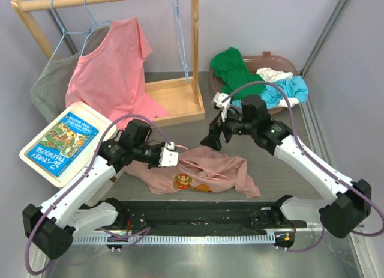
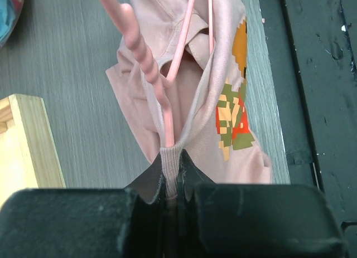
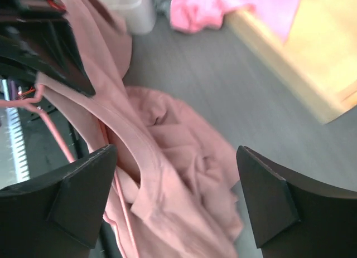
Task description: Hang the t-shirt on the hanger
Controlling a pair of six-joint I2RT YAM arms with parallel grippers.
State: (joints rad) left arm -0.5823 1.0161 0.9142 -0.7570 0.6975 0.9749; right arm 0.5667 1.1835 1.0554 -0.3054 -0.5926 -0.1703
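T-shirt: lying on the table ahead of the left pincer, which is clenched on its collar, apparently to steady the neck around the hanger. Right pincer: released, jaws wide, poised above it.

Hanger partly in t-shirt — on table.

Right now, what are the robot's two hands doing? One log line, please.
left gripper: shut on t-shirt collar | right gripper: open, empty, above t-shirt | hanger: wire meets collar at left grip
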